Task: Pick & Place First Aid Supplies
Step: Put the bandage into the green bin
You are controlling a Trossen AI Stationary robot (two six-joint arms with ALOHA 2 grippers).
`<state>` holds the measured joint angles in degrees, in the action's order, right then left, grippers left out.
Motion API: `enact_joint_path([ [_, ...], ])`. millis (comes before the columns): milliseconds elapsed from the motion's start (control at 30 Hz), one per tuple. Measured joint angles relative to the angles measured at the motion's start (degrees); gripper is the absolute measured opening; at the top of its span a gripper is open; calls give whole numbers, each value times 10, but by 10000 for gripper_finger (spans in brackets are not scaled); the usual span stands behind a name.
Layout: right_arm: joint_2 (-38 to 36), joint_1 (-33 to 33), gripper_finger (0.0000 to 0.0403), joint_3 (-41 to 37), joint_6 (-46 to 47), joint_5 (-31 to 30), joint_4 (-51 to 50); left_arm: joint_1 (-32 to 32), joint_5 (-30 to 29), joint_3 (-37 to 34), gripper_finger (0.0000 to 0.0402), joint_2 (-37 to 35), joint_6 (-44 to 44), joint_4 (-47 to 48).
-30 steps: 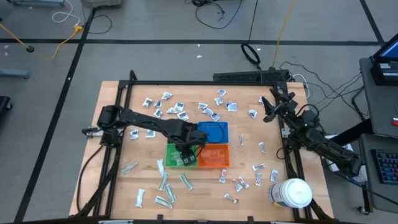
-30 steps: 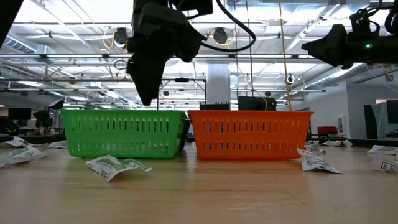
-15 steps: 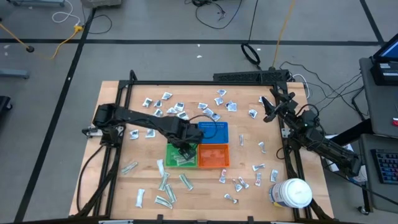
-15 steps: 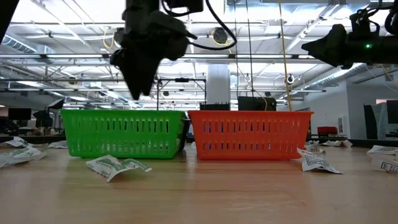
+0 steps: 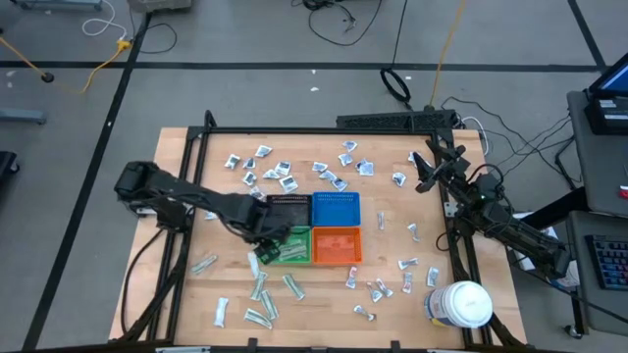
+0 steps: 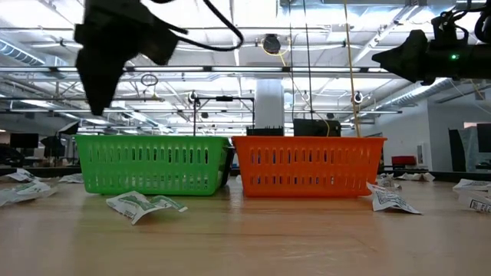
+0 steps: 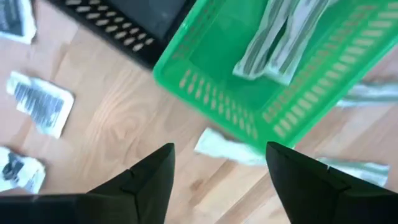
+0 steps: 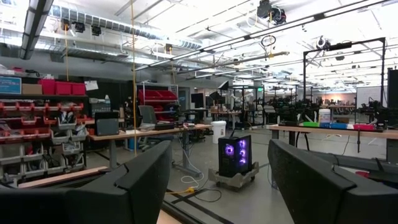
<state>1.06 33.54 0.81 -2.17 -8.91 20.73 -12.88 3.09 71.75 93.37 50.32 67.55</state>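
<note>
Bench: pale wood, framed by dark rails, carrying everything below. White jar: large, round, at the near right corner. Bins: four small baskets clustered mid-bench, black and blue behind, green bin and orange in front; the green bin holds several long strip packets. Left claw: raised over the green bin's left rim, fingers apart and holding nothing, one loose packet lying on the wood just beside that rim. Right claw: parked high at the far right edge, fingers wide apart, empty. First aid supplies: squarish packets scattered along the far edge and the near right; long strips near the front left. Handling note: the next pick looks best made by descending squarely over one isolated strip, fingers straddling its narrow width, clear of the bin wall and neighbouring packets.
</note>
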Motion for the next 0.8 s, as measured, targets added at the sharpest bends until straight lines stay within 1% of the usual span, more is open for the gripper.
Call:
enact_joint_path([
  [267,0,0,263,0,0,0,0,-41,20,-83,289,-75,19,0],
  [633,0,0,263,0,0,0,0,-114,43,-192,274,-167,113,-1],
  [800,0,0,263,0,0,0,1,-150,48,-228,277,-203,162,-1],
])
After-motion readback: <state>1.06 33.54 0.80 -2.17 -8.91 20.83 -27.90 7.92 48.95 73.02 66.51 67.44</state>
